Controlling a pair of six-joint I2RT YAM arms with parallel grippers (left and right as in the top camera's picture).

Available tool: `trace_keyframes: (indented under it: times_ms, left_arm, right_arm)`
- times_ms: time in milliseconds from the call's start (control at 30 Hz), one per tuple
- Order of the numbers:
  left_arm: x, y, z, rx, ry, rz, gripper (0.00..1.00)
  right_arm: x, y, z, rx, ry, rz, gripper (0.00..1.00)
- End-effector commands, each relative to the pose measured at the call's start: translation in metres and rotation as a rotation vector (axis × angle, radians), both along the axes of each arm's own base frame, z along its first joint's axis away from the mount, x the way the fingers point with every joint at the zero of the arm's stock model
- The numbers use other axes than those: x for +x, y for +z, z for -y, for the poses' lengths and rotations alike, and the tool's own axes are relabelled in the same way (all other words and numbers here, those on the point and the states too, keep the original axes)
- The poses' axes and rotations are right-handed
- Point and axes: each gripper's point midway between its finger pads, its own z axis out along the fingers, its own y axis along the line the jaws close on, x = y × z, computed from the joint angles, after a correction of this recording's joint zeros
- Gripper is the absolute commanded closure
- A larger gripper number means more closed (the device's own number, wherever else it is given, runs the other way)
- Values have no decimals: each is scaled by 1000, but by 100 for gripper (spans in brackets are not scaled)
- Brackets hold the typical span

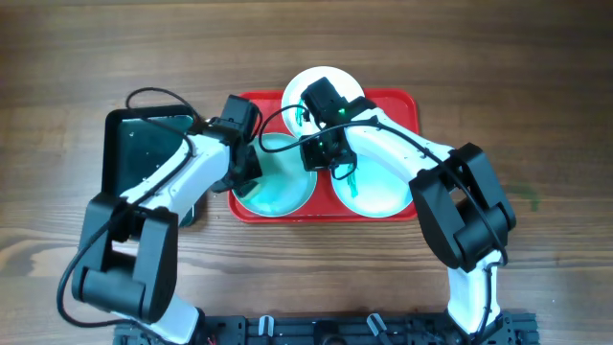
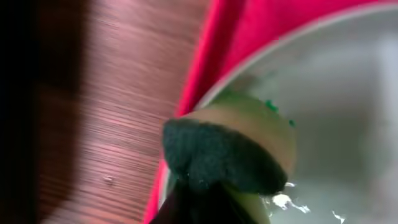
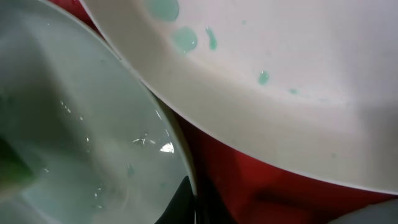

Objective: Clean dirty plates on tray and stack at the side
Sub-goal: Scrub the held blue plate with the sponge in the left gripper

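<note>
The red tray (image 1: 407, 105) holds three plates: a white plate (image 1: 297, 91) at the back, a turquoise plate (image 1: 283, 192) at front left and a turquoise plate (image 1: 383, 196) at front right. My left gripper (image 1: 247, 171) is shut on a yellow sponge with a dark green scouring face (image 2: 217, 152), pressed on the left rim of the front-left plate (image 2: 336, 124). My right gripper (image 1: 323, 153) is shut on that plate's right rim (image 3: 74, 124), one finger on each side (image 3: 193, 205). The white plate (image 3: 280, 62) carries small green smears.
A glossy black tray (image 1: 144, 153) lies left of the red tray, under my left arm. Wooden table shows all round (image 2: 124, 93). The red tray floor (image 3: 249, 180) shows between the plates.
</note>
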Motion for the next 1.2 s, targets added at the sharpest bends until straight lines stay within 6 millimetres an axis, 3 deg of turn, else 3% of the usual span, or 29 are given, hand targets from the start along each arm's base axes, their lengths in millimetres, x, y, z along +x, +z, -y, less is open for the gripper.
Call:
trace_keyframes:
  times_ms: [0,200,400,533,633,700,767,867,1033,1100,1167]
  left_arm:
    - [24,39,-11,36,16,158,96]
    - [17,34,58,-338,-68,88,96]
    - [20,0,59,-311,-63,31,96]
    - [27,-11,22,-97,-23,64,96]
    - [33,-4,-27,184,20,117,96]
    - [37,4,-45,289,36,147,96]
    - [43,12,-49,318,45,177,96]
    - [50,27,-33,226,39,209,96]
    - [43,33,55,-269,-124,164,96]
    - [37,30,69,-350,-143,131,96]
    - [34,18,68,-343,-137,101,96]
  right_arm:
    - [-4,-13,9,-45,-23,-23,96]
    - [-4,-13,9,-45,-24,-23,96]
    - [-4,-13,9,-45,-24,-23,96]
    - [-4,-13,9,-45,-23,-23,96]
    - [-4,-13,9,-45,-23,-23,96]
    - [-4,-13,9,-45,-23,-23,96]
    - [-4,-13,9,-45,-23,-23,96]
    - [-4,-13,9,-45,-23,-23,96]
    - [-4,-13,8,-43,-24,-20,96]
    - [-4,-13,8,-43,-24,-21,96]
    - [-4,-13,8,-43,-24,-20,96]
